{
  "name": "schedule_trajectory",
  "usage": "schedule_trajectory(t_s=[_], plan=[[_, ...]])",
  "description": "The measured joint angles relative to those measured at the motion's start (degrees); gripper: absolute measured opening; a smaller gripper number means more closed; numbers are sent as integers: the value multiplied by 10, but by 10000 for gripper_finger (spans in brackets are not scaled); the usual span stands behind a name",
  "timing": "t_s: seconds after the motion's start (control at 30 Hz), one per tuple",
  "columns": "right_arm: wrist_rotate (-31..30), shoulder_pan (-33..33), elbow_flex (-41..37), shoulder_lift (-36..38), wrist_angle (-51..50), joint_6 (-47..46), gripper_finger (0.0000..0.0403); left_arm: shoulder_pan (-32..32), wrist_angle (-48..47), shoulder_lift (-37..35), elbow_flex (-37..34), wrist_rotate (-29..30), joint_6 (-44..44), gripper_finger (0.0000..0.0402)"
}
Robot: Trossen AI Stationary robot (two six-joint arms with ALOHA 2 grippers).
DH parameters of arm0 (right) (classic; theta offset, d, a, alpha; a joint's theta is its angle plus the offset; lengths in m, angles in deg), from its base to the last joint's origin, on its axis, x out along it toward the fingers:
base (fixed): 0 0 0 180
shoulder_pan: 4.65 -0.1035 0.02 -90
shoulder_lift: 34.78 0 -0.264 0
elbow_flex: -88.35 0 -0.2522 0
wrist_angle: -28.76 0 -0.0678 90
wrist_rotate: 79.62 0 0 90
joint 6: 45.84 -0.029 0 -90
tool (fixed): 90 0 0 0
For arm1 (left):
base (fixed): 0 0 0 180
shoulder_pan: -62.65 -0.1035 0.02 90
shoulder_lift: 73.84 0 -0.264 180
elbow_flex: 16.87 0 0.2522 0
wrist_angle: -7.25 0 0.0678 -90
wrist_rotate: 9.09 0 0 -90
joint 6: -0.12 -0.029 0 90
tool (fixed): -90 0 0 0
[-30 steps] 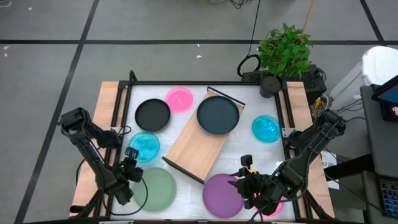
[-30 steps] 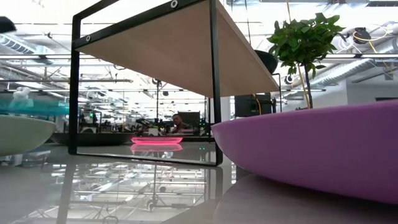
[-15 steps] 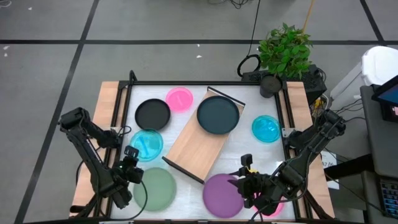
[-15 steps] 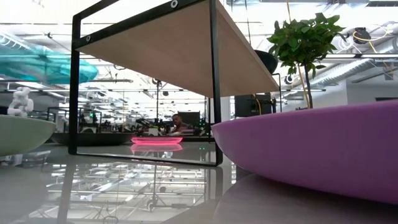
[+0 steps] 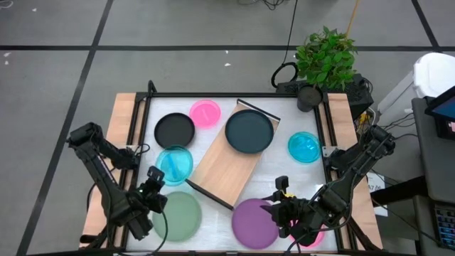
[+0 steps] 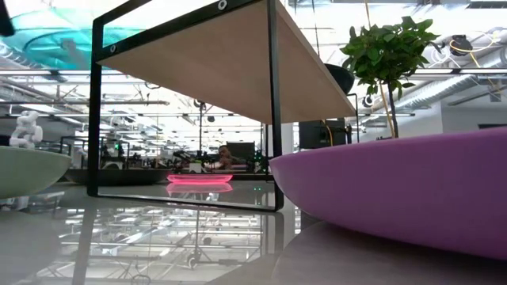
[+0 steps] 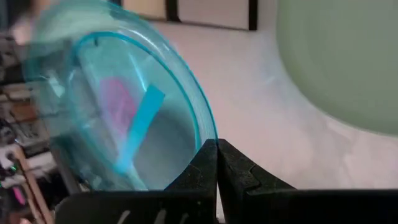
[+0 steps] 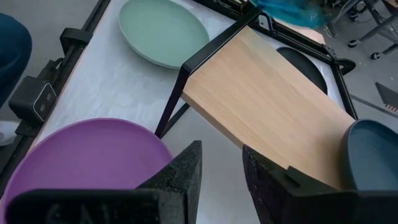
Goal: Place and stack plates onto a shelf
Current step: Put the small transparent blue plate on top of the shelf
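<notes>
My left gripper [image 5: 156,178] is shut on a small translucent cyan plate [image 5: 174,162], held in the air left of the light-wood shelf [image 5: 227,163]. In the low view this plate [image 6: 71,36] shows high up beside the shelf's top board [image 6: 230,63]. A dark teal plate [image 5: 249,131] lies on the shelf's far end. A pale green plate [image 5: 178,215] and a purple plate [image 5: 254,222] rest on the table near the front. My right gripper [image 8: 221,165] stands open above the purple plate's [image 8: 81,152] right side and touches nothing. My left gripper pinches the cyan plate's rim [image 7: 208,134] on its near side between the two shut fingers [image 7: 205,165]. The fingers slant down at it from the near left. The plate is lifted clear of the table and tilted.
A black plate [image 5: 174,131] and a pink plate [image 5: 205,112] lie at the far left, a second cyan plate [image 5: 304,147] at the right. Another pink plate [image 5: 313,235] is partly hidden under my right arm. A potted plant [image 5: 323,60] stands beyond the far right corner.
My left gripper, still shut on the cyan plate, has risen and gone a little toward the shelf. The plate has gone up from about the green plate's height to the level of the shelf's top board.
</notes>
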Motion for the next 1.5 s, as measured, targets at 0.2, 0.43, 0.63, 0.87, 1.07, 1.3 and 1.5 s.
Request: schedule_trajectory(t_s=[0.2, 0.43, 0.63, 0.87, 1.07, 1.3, 1.5], plan=[[0, 0, 0, 0, 0, 0, 98, -32, 0, 0, 20, 24, -72, 1], [0, 0, 0, 0, 0, 0, 98, -83, 0, 0, 40, 26, -141, 1], [1, 0, 0, 0, 0, 0, 98, -126, 0, 0, 72, 28, -204, 1], [2, 0, 0, 0, 0, 0, 98, -167, 58, 0, 101, 19, -286, 1], [2, 0, 0, 0, 0, 0, 98, -188, 148, 0, 101, -38, -421, 1], [2, 0, 0, 0, 0, 0, 98, -216, 183, 0, 101, -47, -514, 1], [2, 0, 0, 0, 0, 2, 98, -251, 242, 0, 101, -96, -574, 1]])
